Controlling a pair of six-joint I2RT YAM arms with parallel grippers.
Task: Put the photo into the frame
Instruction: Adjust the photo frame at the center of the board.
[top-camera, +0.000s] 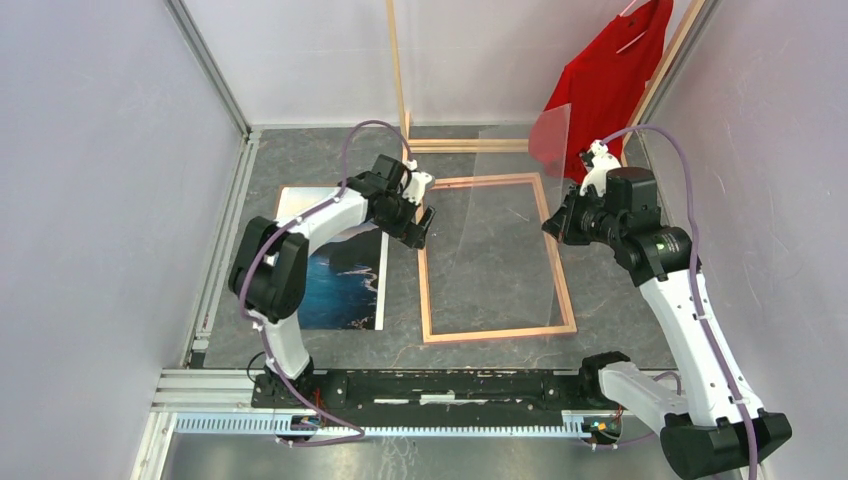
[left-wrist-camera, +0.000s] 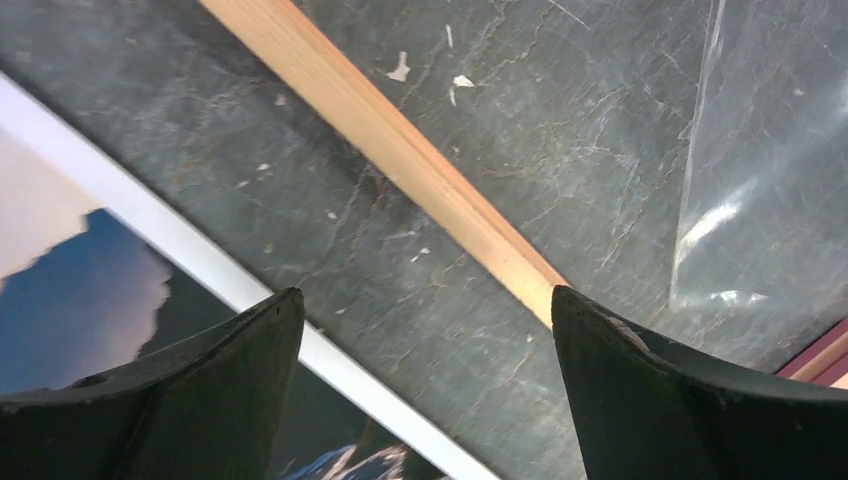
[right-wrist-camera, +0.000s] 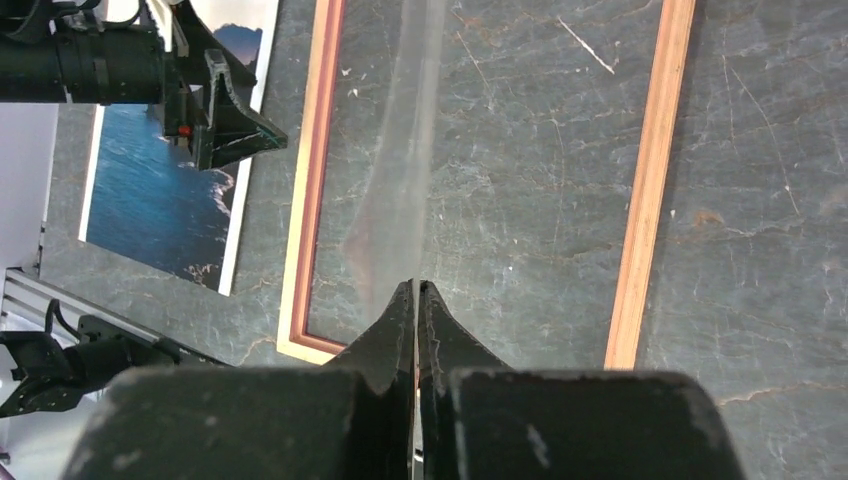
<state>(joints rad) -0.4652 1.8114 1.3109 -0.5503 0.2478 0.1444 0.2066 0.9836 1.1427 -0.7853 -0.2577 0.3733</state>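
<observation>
The photo (top-camera: 345, 285), a sea coast print with a white border, lies flat on the dark table at left. The frame (top-camera: 497, 331) lies flat beside it, wood back up, with bare table showing inside it. My left gripper (top-camera: 420, 228) is open and empty, low over the gap between the photo (left-wrist-camera: 80, 290) and the frame's left rail (left-wrist-camera: 400, 150). My right gripper (top-camera: 553, 226) is shut on the edge of a clear sheet (top-camera: 510, 210), which it holds tilted up above the frame. In the right wrist view the shut gripper (right-wrist-camera: 416, 285) pinches the sheet (right-wrist-camera: 405, 160) over the frame (right-wrist-camera: 650, 180).
A bare-wood clothes rack (top-camera: 400, 70) stands at the back with a red shirt (top-camera: 605, 85) hanging at the back right. Grey walls close in both sides. A metal rail (top-camera: 400, 385) runs along the near edge.
</observation>
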